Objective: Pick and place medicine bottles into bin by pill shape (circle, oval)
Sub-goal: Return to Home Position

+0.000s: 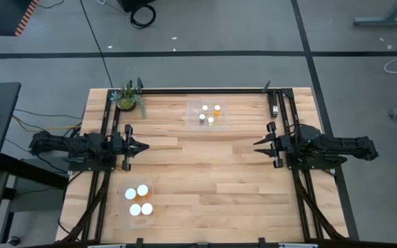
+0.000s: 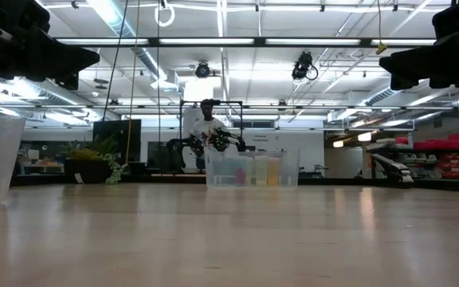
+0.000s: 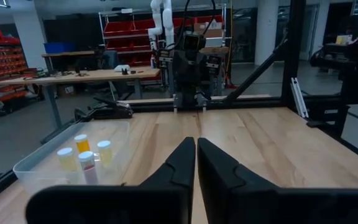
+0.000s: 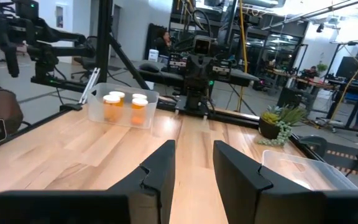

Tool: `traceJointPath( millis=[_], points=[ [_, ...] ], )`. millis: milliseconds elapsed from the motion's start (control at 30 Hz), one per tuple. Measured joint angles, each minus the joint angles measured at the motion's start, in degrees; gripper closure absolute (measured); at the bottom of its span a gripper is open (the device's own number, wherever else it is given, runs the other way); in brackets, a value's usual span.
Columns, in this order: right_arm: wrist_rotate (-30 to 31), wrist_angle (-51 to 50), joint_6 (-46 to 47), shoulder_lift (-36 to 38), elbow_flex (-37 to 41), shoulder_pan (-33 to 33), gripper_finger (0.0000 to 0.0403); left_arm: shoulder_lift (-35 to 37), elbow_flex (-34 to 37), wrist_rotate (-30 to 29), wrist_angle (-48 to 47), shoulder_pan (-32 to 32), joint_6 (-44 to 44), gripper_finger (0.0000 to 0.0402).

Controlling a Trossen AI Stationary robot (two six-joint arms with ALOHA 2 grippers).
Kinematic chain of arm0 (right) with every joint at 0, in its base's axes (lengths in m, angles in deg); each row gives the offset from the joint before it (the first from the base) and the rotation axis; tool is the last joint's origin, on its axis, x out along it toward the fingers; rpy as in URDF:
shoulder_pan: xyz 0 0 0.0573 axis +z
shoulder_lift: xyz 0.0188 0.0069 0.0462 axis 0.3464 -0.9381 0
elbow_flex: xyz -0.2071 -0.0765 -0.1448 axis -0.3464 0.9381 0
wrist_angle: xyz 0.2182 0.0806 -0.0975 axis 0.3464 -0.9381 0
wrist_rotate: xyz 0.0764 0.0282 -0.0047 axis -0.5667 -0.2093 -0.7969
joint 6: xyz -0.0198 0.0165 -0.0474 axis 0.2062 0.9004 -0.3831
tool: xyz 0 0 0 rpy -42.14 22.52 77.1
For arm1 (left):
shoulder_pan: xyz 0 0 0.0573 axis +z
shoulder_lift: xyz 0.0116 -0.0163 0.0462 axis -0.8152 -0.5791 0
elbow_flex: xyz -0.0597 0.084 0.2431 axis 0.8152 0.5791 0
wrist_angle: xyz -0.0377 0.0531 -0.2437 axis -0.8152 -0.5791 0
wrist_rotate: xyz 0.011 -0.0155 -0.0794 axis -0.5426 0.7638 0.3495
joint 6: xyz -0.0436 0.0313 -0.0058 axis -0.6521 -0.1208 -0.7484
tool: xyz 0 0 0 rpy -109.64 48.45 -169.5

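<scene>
Several narrow-capped medicine bottles (image 1: 209, 115) stand upright in a clear bin (image 1: 193, 110) at the table's far middle; the left wrist view shows the same bottles (image 3: 82, 155). Four wide-capped bottles (image 1: 138, 201) stand in a second clear bin (image 1: 126, 213) at the near left, also seen as bottles (image 4: 124, 106) in the right wrist view. My left gripper (image 1: 145, 146) hovers level at the left side, its fingers (image 3: 185, 165) together and holding nothing. My right gripper (image 1: 256, 145) faces it from the right side, open (image 4: 193, 162) and empty.
A small green potted plant (image 1: 128, 98) stands at the far left corner. Black frame rails (image 1: 105, 124) run along the left, right and far edges. Bare wood (image 1: 205, 172) lies between the two grippers. A person (image 2: 205, 127) shows in the room beyond.
</scene>
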Motion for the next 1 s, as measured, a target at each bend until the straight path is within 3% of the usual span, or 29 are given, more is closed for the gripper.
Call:
traceJointPath(
  millis=[200, 333, 400, 1000],
  points=[
    [0.0, -0.01, -0.01, 0.0, 0.0, 0.0, 0.0287, 0.0, -0.07, 0.01, 0.18, 0.0, -0.02, 0.0382],
    [11.02, -0.59, -1.36, -0.35, 0.08, 0.0, 0.0287, 0.0, -0.11, 0.02, 0.43, 0.0, -0.02, 0.0376],
    [13.75, -0.28, -1.45, -0.33, 0.09, 0.0, 0.0287, 0.0, -0.12, 0.02, 0.38, 0.0, 0.0, 0.0372],
    [14.36, -0.21, -1.47, -0.33, 0.08, 0.02, 0.0287, 0.0, -0.21, 0.02, 0.28, 0.0, -0.02, 0.0373]
  ],
)
